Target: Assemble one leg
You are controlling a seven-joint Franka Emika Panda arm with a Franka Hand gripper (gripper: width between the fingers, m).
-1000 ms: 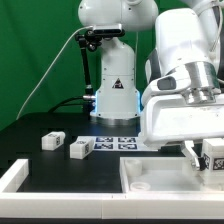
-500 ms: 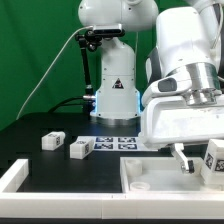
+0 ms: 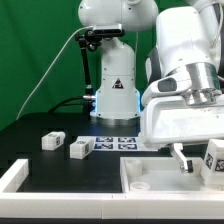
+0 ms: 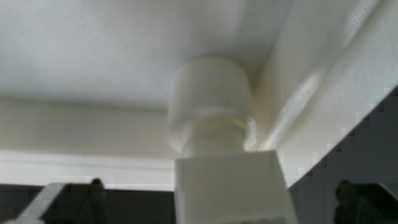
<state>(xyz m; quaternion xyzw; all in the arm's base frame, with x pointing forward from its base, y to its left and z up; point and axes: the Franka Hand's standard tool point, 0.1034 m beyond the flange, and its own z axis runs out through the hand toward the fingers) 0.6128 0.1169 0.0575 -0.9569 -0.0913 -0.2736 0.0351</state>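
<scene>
One leg (image 3: 214, 158), a white peg with a black-and-white tag, stands at the near-right corner of the large white panel (image 3: 150, 176) in the exterior view. My gripper (image 3: 205, 162) straddles it with its jaws apart; one dark finger (image 3: 183, 160) shows clear of the leg. In the wrist view the leg (image 4: 217, 110) sits against the panel's raised rim (image 4: 107, 125), between my gripper's (image 4: 222, 205) two fingers (image 4: 71, 200), with a gap on each side. Two more legs (image 3: 52, 141) (image 3: 80, 149) lie on the black table at the exterior view's left.
The marker board (image 3: 115, 142) lies flat in front of the robot base (image 3: 113, 95). A white L-shaped bracket (image 3: 14, 178) sits at the exterior view's lower left. A green backdrop stands behind.
Since a second ago the visible finger has moved away from the leg, opening the jaws. Nothing differs over the last half second.
</scene>
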